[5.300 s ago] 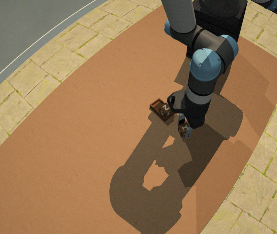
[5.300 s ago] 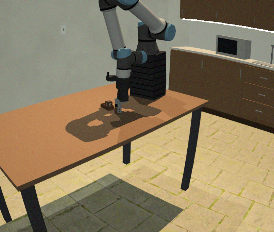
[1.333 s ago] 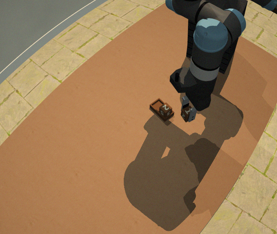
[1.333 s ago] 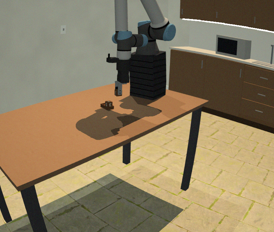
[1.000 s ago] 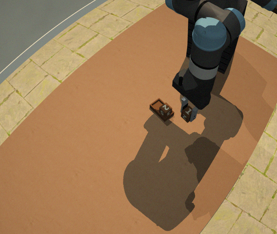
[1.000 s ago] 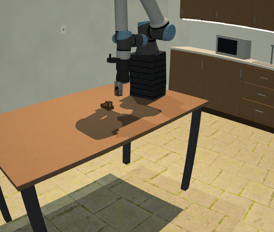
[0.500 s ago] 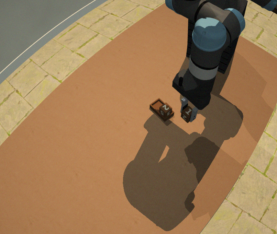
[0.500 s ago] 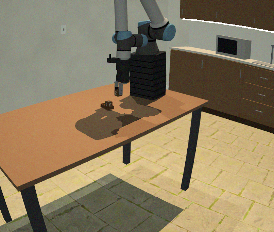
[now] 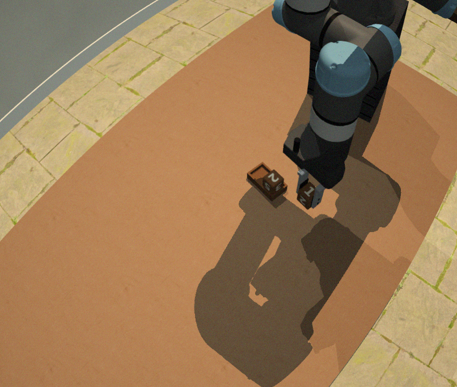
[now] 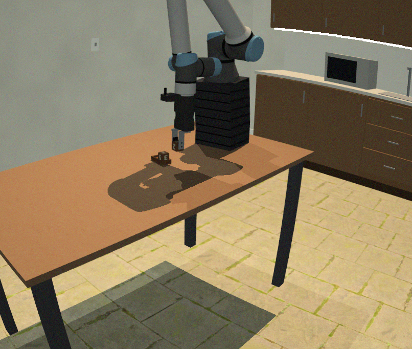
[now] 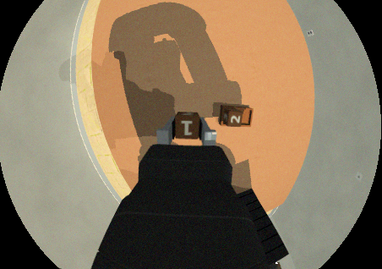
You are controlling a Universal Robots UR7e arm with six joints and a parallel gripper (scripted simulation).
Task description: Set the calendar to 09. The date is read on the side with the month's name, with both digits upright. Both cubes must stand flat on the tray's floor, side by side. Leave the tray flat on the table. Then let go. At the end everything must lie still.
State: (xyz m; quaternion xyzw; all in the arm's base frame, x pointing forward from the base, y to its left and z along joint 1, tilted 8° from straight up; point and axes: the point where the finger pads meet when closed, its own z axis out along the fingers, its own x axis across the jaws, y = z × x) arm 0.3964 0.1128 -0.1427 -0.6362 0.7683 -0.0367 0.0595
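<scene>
My gripper (image 9: 309, 194) (image 10: 177, 142) (image 11: 187, 123) is shut on a dark brown cube (image 9: 305, 196) (image 10: 175, 145) (image 11: 187, 125) and holds it above the table, beside the tray. The held cube shows a 1 on top and a 2 on one side. A second brown cube (image 9: 273, 180) (image 10: 163, 155) (image 11: 235, 118) stands in one end of the small brown tray (image 9: 254, 180) (image 10: 155, 160) (image 11: 251, 117). It shows a 2 on top, and a 5 and a 3 on its sides. The other end of the tray is empty. The month's name is not readable.
The tray lies flat on the orange-brown table (image 9: 158, 208) (image 10: 67, 188) (image 11: 270, 66). The arm's black pedestal (image 10: 221, 112) stands behind the gripper. The arm's shadow falls across the table beside the tray. A kitchen counter (image 10: 289, 101) stands beyond the table.
</scene>
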